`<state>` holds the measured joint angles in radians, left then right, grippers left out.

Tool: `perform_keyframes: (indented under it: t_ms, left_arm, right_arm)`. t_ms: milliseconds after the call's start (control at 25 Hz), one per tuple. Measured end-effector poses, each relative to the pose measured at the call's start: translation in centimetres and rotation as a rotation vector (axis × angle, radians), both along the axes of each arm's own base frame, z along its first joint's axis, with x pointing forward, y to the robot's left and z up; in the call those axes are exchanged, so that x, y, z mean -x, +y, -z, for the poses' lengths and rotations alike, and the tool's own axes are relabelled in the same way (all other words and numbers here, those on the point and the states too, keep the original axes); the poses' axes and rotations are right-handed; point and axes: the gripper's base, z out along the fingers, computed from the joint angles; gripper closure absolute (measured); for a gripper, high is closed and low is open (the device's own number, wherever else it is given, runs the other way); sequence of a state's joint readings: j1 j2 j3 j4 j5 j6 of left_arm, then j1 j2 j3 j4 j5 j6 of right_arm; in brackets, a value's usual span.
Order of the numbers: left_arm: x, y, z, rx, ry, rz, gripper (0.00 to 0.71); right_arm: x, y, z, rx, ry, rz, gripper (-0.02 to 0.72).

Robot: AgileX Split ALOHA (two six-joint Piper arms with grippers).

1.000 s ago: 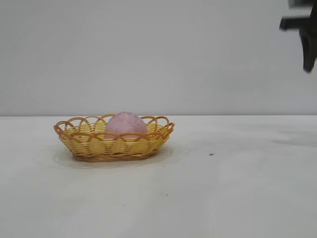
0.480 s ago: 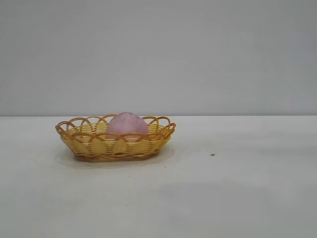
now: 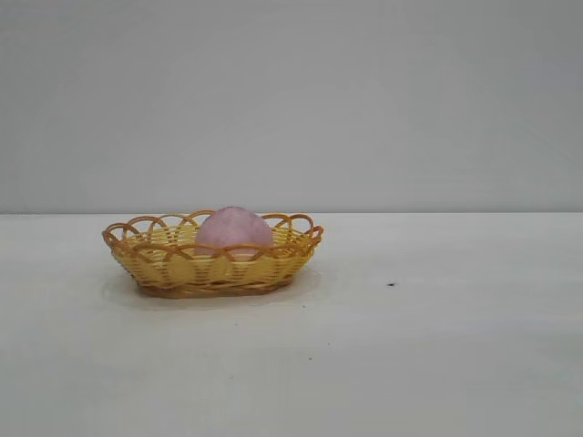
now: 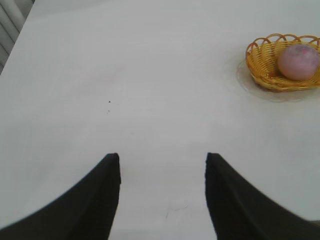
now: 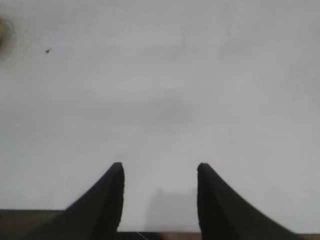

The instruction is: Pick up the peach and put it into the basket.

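From my seat at the controls, the right gripper (image 5: 160,172) had its two dark fingers (image 5: 102,200) spread apart with nothing between them, and only bare white table (image 5: 175,100) lay ahead of its tips. Close under that gripper I could see the near edge of the table, with a darker strip below it. Far out from those tips, toward one corner of the right wrist view, a tiny dark speck (image 5: 48,50) sat on the tabletop. The left gripper (image 4: 162,162) stood likewise spread, its fingers (image 4: 95,200) gripping nothing and hovering over plain table surface. Well ahead of the left gripper and off to one side, the basket (image 4: 260,62) rested on the table, far from either pair of fingers. The peach (image 4: 298,61) lay inside the basket, its rounded pink top rising above the looped orange-brown rim. In the exterior view neither arm appeared; I saw only the basket (image 3: 164,259) standing alone on the white table (image 3: 410,364) with the peach (image 3: 234,228) seated in it, near its middle, against a plain grey wall (image 3: 291,100).
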<state>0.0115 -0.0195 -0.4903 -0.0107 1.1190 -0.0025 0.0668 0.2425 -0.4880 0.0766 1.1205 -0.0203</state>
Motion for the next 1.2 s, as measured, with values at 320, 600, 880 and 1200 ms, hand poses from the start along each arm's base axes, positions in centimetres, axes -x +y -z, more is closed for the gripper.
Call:
perform_keyframes:
  t_ms: [320,600,880,1200]
  left_arm:
    - [0.0,0.0,0.0,-0.001,0.0,0.0,0.374]
    - [0.0,0.0,0.0,-0.001,0.0,0.0,0.374]
    - [0.0,0.0,0.0,-0.001,0.0,0.0,0.374]
    - [0.0,0.0,0.0,-0.001,0.0,0.0,0.374]
  right_arm:
    - [3.8,-0.2,-0.1,-0.002,-0.238,-0.012,0.374]
    - [3.9,-0.2,-0.1,0.008,-0.244,-0.022,0.374]
    - [3.9,-0.2,-0.1,0.01,-0.244,-0.024,0.374]
    - [3.8,-0.2,-0.1,0.017,-0.244,0.014,0.374]
